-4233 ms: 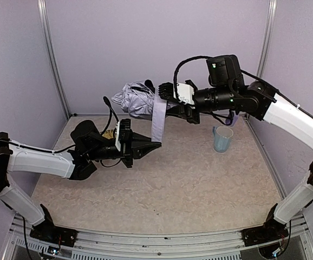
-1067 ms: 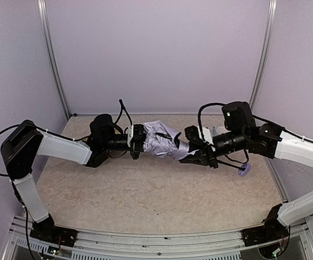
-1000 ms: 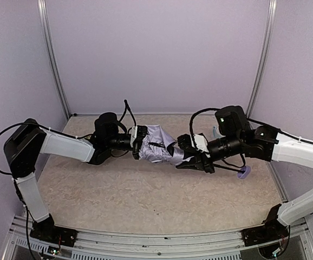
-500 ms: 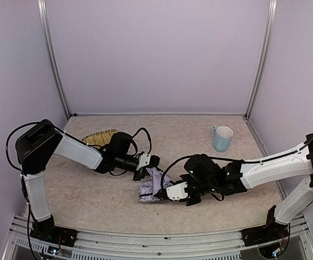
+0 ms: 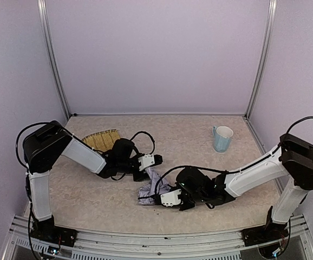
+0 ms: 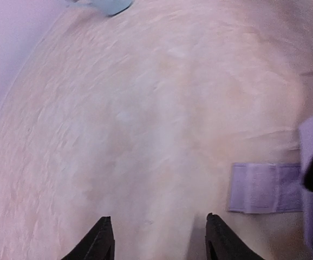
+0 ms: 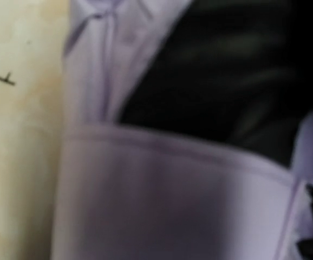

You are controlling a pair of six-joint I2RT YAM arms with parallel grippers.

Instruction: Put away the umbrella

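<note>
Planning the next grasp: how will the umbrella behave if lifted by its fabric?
Probably floppy: the umbrella lies crumpled in loose folds. Its strap lies flat on the table, so it would likely dangle. Bunched like this, it seems unlikely to roll.

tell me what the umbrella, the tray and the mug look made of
Umbrella: thin woven fabric, matte lavender-grey, going by its soft creases and flat stitched strap. Woven tray: straw or a similar plant fibre, from its ribbed tan weave. Mug: probably glazed ceramic, smooth pale blue; plastic is possible.
</note>
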